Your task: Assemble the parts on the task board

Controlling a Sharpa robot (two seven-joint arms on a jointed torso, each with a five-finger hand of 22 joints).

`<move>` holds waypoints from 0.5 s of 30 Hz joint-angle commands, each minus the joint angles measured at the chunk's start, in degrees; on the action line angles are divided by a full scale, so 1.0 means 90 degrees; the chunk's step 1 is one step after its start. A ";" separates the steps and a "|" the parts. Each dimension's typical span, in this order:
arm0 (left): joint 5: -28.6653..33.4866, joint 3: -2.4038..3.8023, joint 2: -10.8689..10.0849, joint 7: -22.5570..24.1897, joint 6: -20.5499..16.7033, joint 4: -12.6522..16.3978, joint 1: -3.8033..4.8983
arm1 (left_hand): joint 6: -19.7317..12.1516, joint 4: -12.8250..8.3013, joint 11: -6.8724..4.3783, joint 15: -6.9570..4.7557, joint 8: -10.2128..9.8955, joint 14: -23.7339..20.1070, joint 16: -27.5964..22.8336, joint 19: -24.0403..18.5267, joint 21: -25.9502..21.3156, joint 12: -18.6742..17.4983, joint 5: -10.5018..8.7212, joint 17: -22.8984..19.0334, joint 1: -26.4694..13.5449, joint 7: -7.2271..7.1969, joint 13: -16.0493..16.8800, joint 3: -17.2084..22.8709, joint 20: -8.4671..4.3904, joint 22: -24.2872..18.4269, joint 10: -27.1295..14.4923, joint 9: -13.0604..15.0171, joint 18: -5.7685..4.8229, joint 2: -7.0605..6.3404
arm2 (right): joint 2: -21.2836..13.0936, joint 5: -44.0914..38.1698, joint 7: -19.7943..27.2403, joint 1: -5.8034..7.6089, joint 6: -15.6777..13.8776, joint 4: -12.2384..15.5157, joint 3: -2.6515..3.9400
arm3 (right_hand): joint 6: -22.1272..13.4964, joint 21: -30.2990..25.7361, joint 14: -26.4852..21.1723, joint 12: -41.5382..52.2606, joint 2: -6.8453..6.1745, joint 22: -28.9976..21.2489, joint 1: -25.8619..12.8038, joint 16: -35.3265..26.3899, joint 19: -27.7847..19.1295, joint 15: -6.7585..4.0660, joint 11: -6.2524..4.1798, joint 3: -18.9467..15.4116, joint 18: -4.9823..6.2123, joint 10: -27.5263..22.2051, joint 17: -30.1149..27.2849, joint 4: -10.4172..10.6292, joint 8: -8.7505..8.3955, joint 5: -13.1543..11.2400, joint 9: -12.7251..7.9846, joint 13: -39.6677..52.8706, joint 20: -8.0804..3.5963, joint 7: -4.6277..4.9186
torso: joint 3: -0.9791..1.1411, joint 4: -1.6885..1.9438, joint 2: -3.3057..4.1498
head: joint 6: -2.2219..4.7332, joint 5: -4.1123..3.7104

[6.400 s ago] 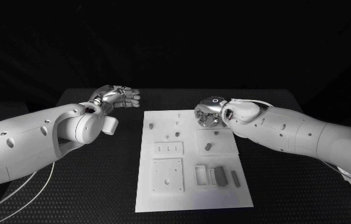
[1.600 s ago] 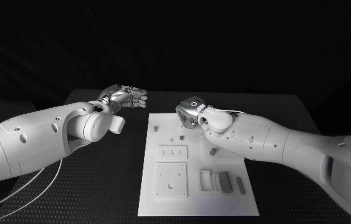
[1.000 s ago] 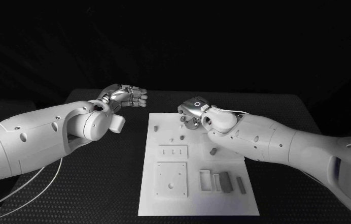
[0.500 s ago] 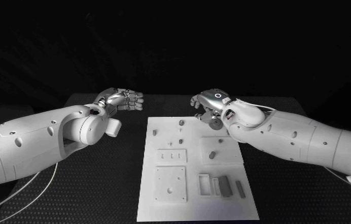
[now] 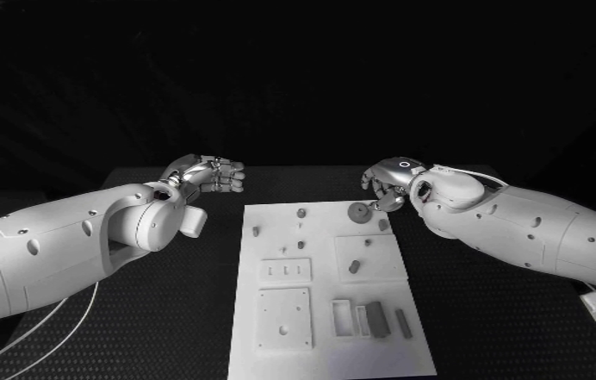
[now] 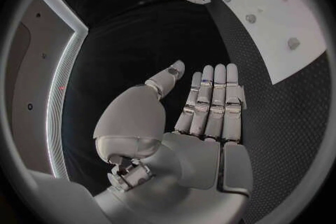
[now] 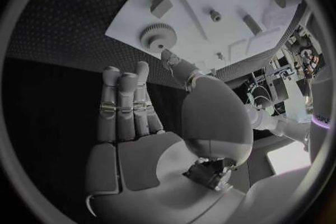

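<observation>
Board's [image 5: 325,345] gear [image 5: 359,213] released, right hand [image 5: 388,183] beside it

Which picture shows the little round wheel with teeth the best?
The right wrist view: there the gear is near, and its teeth and middle hole are plain, just past the right robot hand. The head view shows it small and dark at the board's far corner. The left wrist view shows only a tiny grey blob.

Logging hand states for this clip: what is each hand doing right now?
Left hand: open, fingers straight, holding nothing.
Right hand: open, holding nothing, beside the gear.
</observation>
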 commanded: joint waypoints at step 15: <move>-0.0034 0.0002 0.0043 0.0048 0.0155 -0.0054 0.0007 | 0.0020 -0.0013 0.0029 0.0031 -0.0041 0.0022 -0.0031 -0.0009 -0.0030 -0.0032 0.0022 0.0020 -0.0030 0.0036 0.0012 -0.0026 0.0031 0.0010 0.0040 -0.0011 0.0103 -0.0046 | 0.0374 0.0463 0.0466 -0.0205 0.0453 -0.0561 0.0000 | -0.0075 0.1038 -0.0334 0.2531 0.0020 0.0132 -0.0098 0.1786 -0.0146 -0.0040 -0.0022 0.0086 -0.0010 -0.0607 0.0693 0.0023 -0.0029 0.0004 0.0052 0.2217 -0.0166 -0.0001 | -0.0025 0.0023 -0.0003 | -0.0065 -0.0068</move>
